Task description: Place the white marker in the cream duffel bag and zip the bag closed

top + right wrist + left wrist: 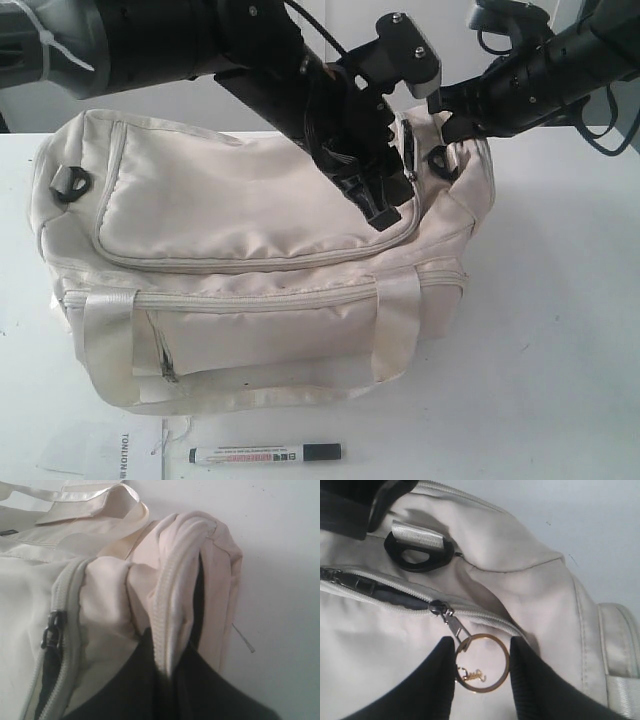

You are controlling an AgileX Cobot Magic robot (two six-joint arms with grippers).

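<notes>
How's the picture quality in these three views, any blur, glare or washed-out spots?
Exterior view: bright, even light, the white table washes out, but the white marker with black cap stays legible. Left wrist view: sharp on the gold key ring. Right wrist view: soft, the zip edge of the cream fabric duffel bag blurs close up.

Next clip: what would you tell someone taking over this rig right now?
Left hand: open, fingers either side of the zip's ring, not gripping it.
Right hand: shut on the end fold of the bag.
Marker: on the table in front of the bag.
Done: zip open a short way.
Left: open it fully, put the marker in, zip it closed.
</notes>
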